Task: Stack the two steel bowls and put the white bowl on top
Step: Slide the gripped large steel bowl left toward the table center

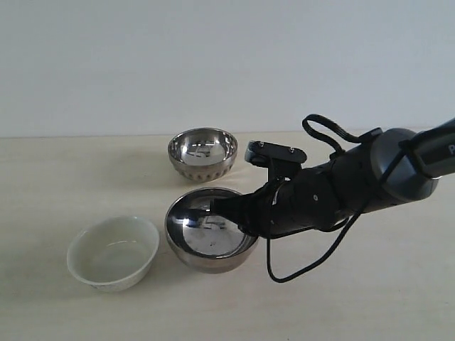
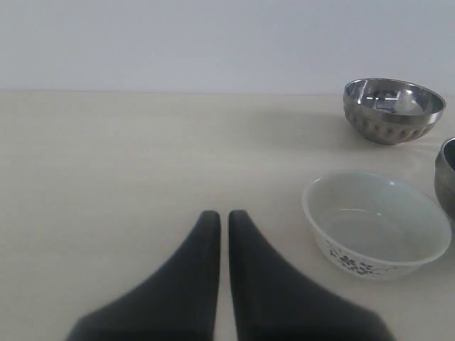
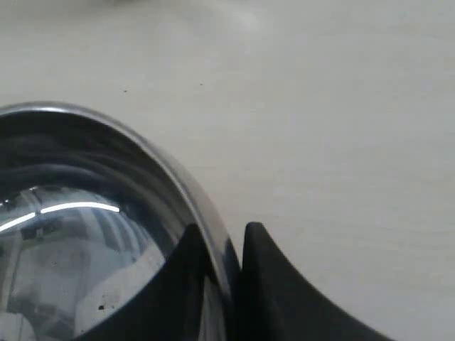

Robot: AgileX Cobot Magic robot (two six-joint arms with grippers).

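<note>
The wide smooth steel bowl (image 1: 202,241) (image 3: 85,206) is at the table's middle, and I cannot tell whether it rests on the table or is lifted. My right gripper (image 1: 240,217) (image 3: 222,231) is shut on its right rim, one finger inside and one outside. Behind it the smaller dimpled steel bowl (image 1: 202,153) (image 2: 393,110) stands upright and empty. To the front left sits the white bowl (image 1: 114,252) (image 2: 377,224), also empty. My left gripper (image 2: 224,213) is shut on nothing, well above bare table beside the white bowl. The exterior view does not show the left arm.
A pale wooden table (image 1: 355,298) lies beneath all three bowls, with a plain white wall behind it. The right arm's black cable (image 1: 298,270) hangs in a loop down to the table, right of the wide bowl.
</note>
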